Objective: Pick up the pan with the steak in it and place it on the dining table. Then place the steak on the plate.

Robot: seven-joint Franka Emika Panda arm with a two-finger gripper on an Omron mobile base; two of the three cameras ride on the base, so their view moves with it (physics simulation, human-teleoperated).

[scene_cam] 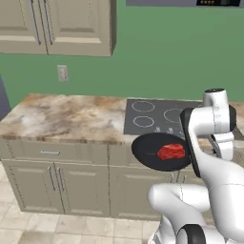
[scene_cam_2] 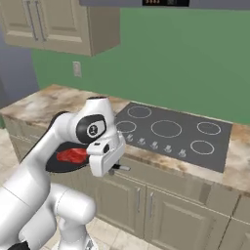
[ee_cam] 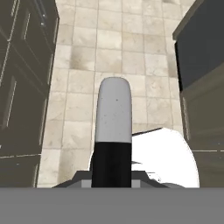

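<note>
I am reporting the carry stage of the first step; the pan (scene_cam: 151, 157) hangs in the air in front of the cabinet doors (scene_cam: 57, 183), slightly above and just outside the edge of the kitchen surface (scene_cam: 62, 116) and the cooktop (scene_cam: 152, 116), touching neither; the steak (scene_cam: 170, 151) lies inside it, toward the side nearer the claw. In the hand view the claw (ee_cam: 112, 178) looks down at the tiled floor (ee_cam: 109, 43), and the pan's handle (ee_cam: 113, 118) rises from between its tips, black near the claw and pale grey at the far end. I cannot see the finger pads themselves; since the pan has no other support, I judge the claw closed narrow on that handle. The relation that governs the coming move: the pan body sits to the left of the claw, level with it, with the handle's long axis running roughly parallel to the front of the surface and its free end poking out just past the claw on the right (scene_cam_2: 122, 167); the load is therefore cantilevered to one side. I judge that the pan is level enough for now, but a quick swing or base turn toward the dining table could tip it or slide the steak; I would move slowly and keep the wrist attitude fixed.
</note>
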